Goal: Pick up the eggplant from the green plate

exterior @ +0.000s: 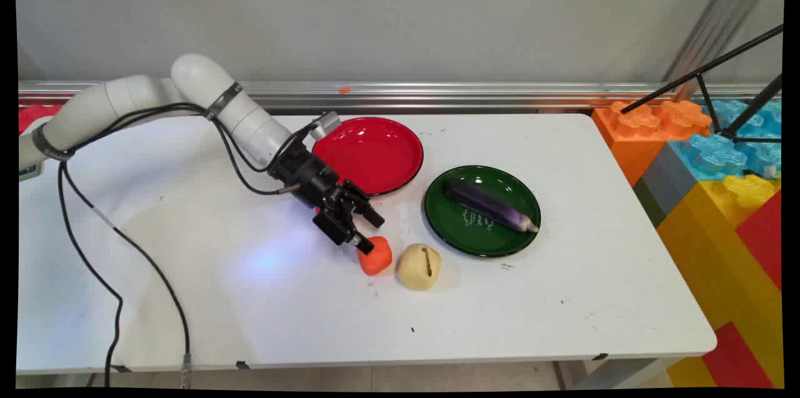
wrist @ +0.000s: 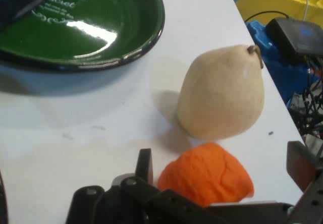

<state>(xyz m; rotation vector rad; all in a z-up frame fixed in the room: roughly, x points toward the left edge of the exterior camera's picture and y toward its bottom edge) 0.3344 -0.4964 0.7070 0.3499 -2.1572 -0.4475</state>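
Observation:
My black gripper [exterior: 370, 234] is open and low over the table, right at a small orange lumpy fruit [exterior: 375, 257]. In the hand view the gripper [wrist: 223, 166] has the orange fruit [wrist: 207, 176] between its spread fingers [wrist: 145, 164], with a gap on each side. A pale beige pear with a brown stem [exterior: 419, 267] lies just right of the orange fruit; in the hand view the pear [wrist: 222, 95] is directly beyond it. Further right, a green plate [exterior: 450, 232] holds a purple eggplant [exterior: 490, 206]. The plate's rim [wrist: 151, 37] fills the hand view's upper left.
A red plate [exterior: 369, 154], with nothing on it, sits behind the gripper near the table's back edge. Large orange, blue, yellow and red toy blocks [exterior: 719, 179] stand off the table's right end, with black tripod legs [exterior: 719, 98] above them. Black cables [exterior: 112, 285] hang at left.

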